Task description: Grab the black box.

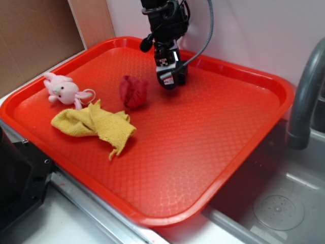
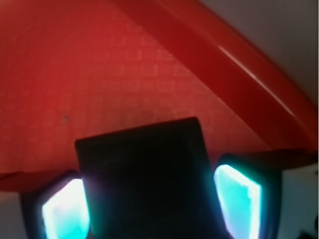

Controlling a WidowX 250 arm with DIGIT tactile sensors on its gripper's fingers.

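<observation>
**Sam:** Where is the black box (image 2: 144,179)? I can't find it in the outside view.

**Me:** It's hiding under my gripper (image 1: 171,81), at the back of the red tray (image 1: 213,152), near the far rim. In the wrist view it sits right between the two fingers (image 2: 65,209). They glow blue-white, one on each side of the box.

**Sam:** Did you grab it?

**Me:** I can't say for sure. The fingers sit on both sides of the box, but I can't tell if the gripper is squeezing it. (The picture is blurry, so I can't see a tiny gap if there is one.) I also can't tell if the box is touching the tray or lifted a bit.

**Sam:** Why hold it by the sides?

**Me:** It's flat and a little shiny. Pinching its two long sides gives the best hold, I think. It could slip if I pull up fast.

**Sam:** What else is on the tray?

**Me:** A red cloth (image 1: 133,92) bunched up just beside the gripper, not touching it. Farther left there's a yellow rag (image 1: 96,124) and a pink bunny (image 1: 63,90), well apart from my arm.

**Sam:** And the room?

**Me:** The tray has a bumpy pattern and rests over a metal sink (image 1: 277,203). A gray tap (image 1: 304,96) stands on the right, with a pale wall (image 1: 254,30) behind.
</observation>
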